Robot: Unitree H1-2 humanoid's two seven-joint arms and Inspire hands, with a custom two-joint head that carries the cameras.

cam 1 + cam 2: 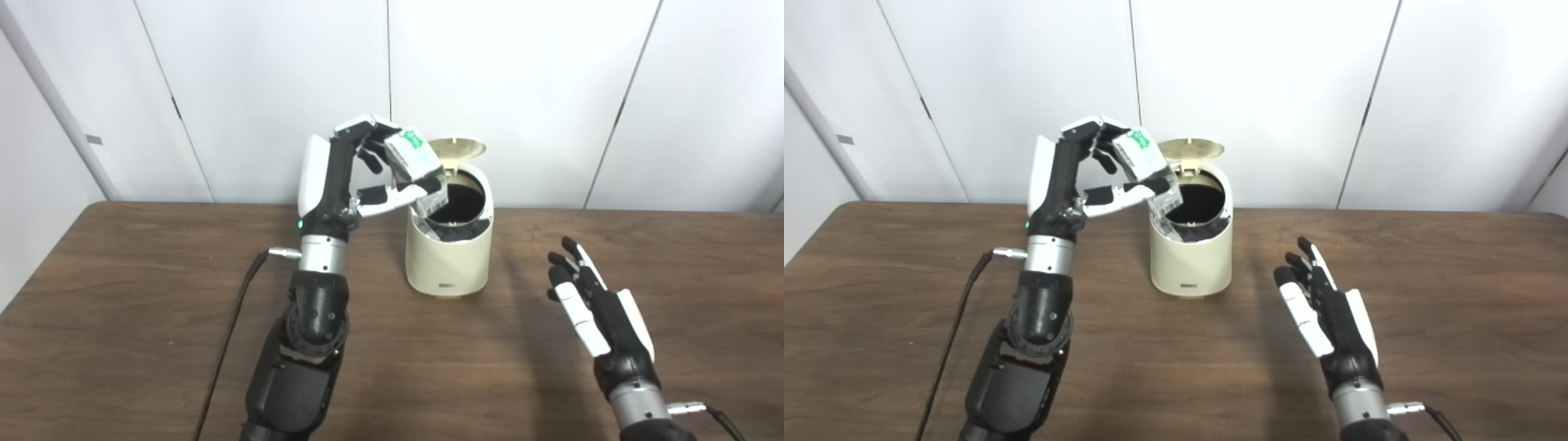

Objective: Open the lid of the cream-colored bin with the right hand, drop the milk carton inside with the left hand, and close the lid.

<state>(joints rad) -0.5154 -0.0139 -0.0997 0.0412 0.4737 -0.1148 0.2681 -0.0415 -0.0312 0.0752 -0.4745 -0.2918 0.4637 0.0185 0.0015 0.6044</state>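
1. Cream-colored bin [449,257] on wooden table [122,318]; lid [457,147] raised upright behind its opening.
2. Milk carton [416,168]: tilted over the bin's rim, clamped in left hand [361,165] fingers.
3. Right hand [588,300]: fingers spread, empty, right of bin.

Bright, even, diffuse light fills both views, and the pale wall panels [508,92] look slightly washed out. The dark brown wooden table [1176,380] shows a soft sheen and only faint shadows just right of the cream-coloured round plastic bin [447,257]. Focus is slightly soft throughout, with mild compression blur.
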